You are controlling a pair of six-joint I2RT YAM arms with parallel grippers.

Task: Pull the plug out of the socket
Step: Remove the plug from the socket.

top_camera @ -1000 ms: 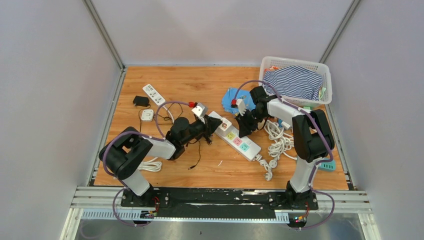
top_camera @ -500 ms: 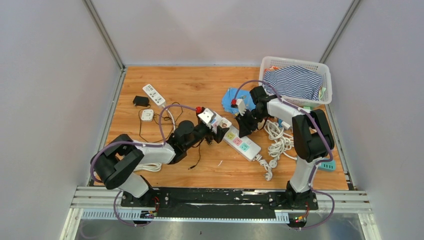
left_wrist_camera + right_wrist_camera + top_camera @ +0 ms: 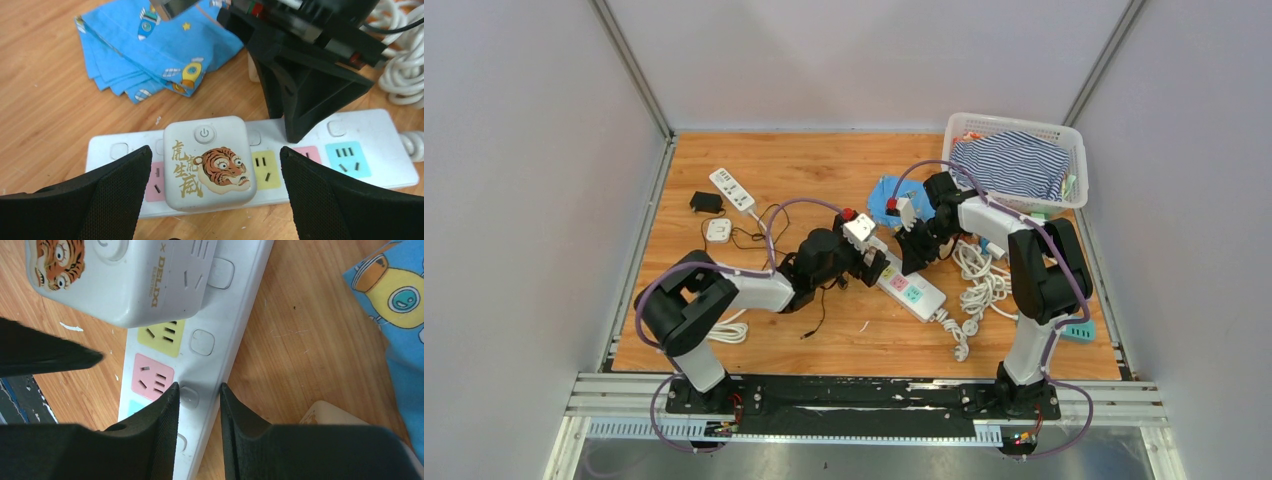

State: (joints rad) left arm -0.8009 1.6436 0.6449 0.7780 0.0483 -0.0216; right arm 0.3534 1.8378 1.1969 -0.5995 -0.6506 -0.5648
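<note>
On the diagonal power strip, tiger plug facing up

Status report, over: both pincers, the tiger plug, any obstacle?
Left pincer open wide, straddling tiger plug, not touching. Right pincer narrow, tips down on power strip. Plug seated in strip. Nothing between left pincer and plug.

**Layout referenced to the power strip**
The plug sits on the strip; the folded cloth lies behind it, the coiled cable right, the basket behind-right, all on the table.
</note>
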